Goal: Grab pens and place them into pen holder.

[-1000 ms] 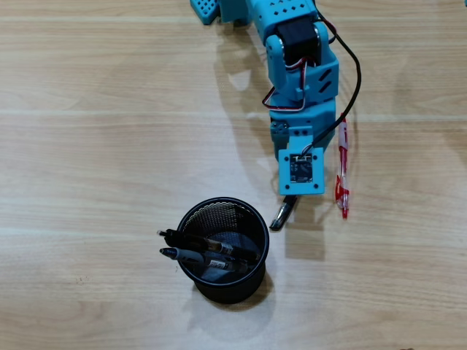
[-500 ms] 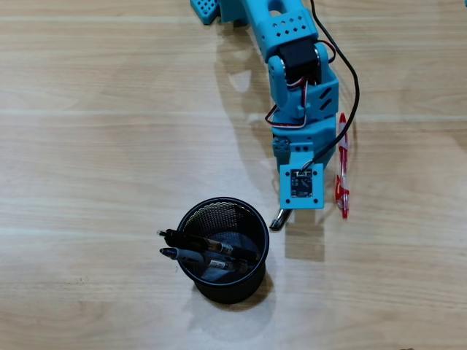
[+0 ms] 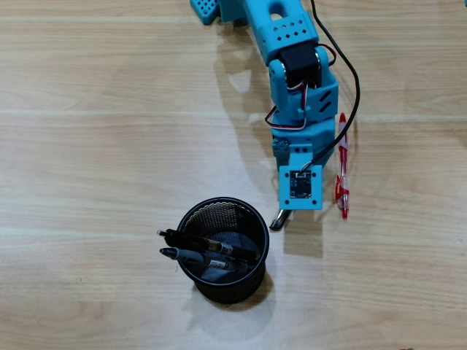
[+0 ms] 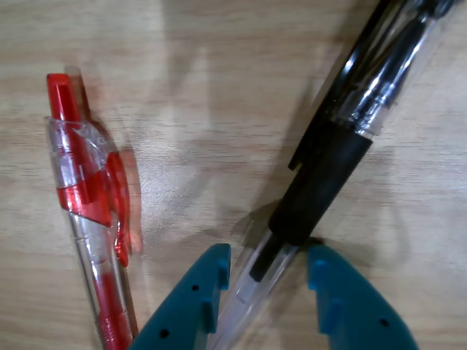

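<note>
In the wrist view my gripper (image 4: 268, 255) is open, its teal fingertips (image 4: 215, 266) straddling the clear barrel of a black-sleeved pen (image 4: 328, 164) lying on the table. A gap shows between the right finger and the barrel. A red and clear pen (image 4: 91, 197) lies to the left of it. From overhead the wrist hides the fingers; only the dark pen's end (image 3: 278, 217) pokes out below it, and the red pen (image 3: 341, 171) lies just right of the arm. The black mesh pen holder (image 3: 252, 281) stands lower left, with two dark pens (image 3: 191, 248) leaning inside.
The blue arm (image 3: 295, 80) reaches down from the top edge of the overhead view, with a black cable (image 3: 355, 73) looping on its right. The wooden table (image 3: 102, 146) is bare to the left and below the holder.
The wrist has shifted slightly toward the bottom of the overhead view, over the dark pen. More of the red pen's top shows. Holder and pens have not moved.
</note>
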Robot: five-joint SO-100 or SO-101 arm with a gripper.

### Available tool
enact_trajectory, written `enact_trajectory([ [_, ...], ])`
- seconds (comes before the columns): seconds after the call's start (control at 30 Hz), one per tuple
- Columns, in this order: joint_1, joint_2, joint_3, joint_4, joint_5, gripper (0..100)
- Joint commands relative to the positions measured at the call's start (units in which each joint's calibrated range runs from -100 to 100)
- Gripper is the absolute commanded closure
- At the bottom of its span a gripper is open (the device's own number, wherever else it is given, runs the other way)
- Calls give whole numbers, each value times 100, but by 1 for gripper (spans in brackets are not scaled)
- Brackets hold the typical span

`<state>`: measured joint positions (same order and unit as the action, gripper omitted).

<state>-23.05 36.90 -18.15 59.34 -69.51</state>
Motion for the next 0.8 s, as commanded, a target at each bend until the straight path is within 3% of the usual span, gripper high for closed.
enact_trajectory([
  [0.0, -51, 61, -100, 45, -42, 95],
  [0.57, 94, -124, -82, 166, -139, 98],
  [0.77, 185, -955, -190, 751, 451, 98],
])
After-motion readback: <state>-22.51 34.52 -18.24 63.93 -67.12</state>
